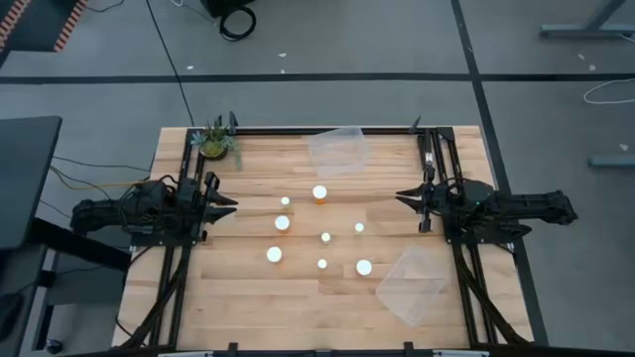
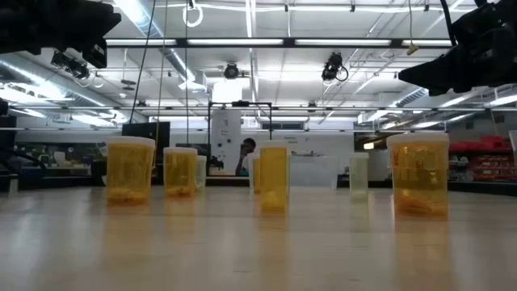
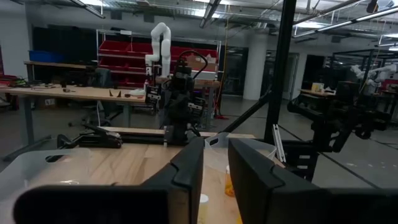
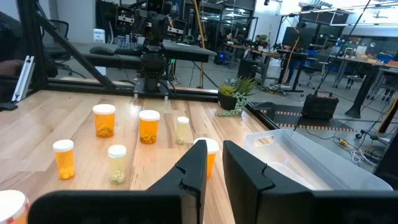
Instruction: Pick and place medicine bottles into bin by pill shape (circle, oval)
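Basically nothing sorted yet

Both arms sit pulled back at the table's side edges, neither one reaching for anything. Left gripper (image 1: 230, 203) holds nothing; its fingers (image 3: 186, 171) stand a little apart with only air in the gap. Right gripper (image 1: 402, 197) is partly closed on nothing, fingers (image 4: 194, 165) a little apart in its wrist view.

All the medicine bottles (image 1: 319, 193) I can count, eight white caps from above, stand loose on the wood between the two grippers, spread out ahead of both sets of fingertips, none touching a finger. Low view shows them upright, orange and pale ones mixed (image 2: 130, 170).

Far bin (image 1: 338, 149) lies beyond the bottles, roughly midway between the arms, and looks empty. Near bin (image 1: 411, 283) sits just beside the right arm, closer to the camera-side edge, also looks empty.

Judgement: zero bottles placed, all eight left. Pill shapes can't be read from here. Small potted plant (image 1: 214, 142) sits near the left arm, not part of the job.
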You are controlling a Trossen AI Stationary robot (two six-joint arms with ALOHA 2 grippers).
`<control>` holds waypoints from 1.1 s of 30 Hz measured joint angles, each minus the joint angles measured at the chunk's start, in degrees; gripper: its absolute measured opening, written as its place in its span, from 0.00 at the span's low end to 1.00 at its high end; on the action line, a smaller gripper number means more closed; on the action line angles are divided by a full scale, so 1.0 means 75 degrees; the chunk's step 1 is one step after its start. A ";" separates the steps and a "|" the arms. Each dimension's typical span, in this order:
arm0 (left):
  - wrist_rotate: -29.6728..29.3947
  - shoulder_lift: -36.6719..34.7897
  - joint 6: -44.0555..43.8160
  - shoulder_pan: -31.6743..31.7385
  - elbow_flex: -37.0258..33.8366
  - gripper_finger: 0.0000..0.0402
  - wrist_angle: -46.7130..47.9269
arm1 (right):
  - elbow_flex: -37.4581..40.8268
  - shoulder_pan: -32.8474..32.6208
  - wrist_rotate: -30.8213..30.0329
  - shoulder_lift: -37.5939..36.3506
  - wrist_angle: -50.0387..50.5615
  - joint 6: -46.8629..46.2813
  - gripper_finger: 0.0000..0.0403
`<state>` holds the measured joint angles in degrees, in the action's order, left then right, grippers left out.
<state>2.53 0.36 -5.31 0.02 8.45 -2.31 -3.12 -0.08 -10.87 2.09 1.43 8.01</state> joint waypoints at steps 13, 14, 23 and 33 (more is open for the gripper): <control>0.0002 0.0000 -0.0002 0.0001 0.0000 0.20 0.0003 | -0.0003 -0.0003 0.0003 0.0000 0.0000 -0.0003 0.15; -0.0001 0.0000 -0.0005 0.0001 0.0000 0.21 0.0001 | 0.0000 -0.0001 0.0002 0.0000 -0.0002 -0.0003 0.15; -0.0001 0.0000 -0.0002 0.0001 0.0000 0.20 0.0000 | -0.0001 -0.0003 0.0001 0.0000 -0.0003 -0.0003 0.15; -0.0001 0.0000 0.0001 0.0001 0.0000 0.21 0.0002 | -0.0001 -0.0001 0.0000 -0.0001 -0.0002 -0.0003 0.15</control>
<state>2.53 0.36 -5.30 0.03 8.45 -2.29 -3.12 -0.09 -10.87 2.08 1.42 7.99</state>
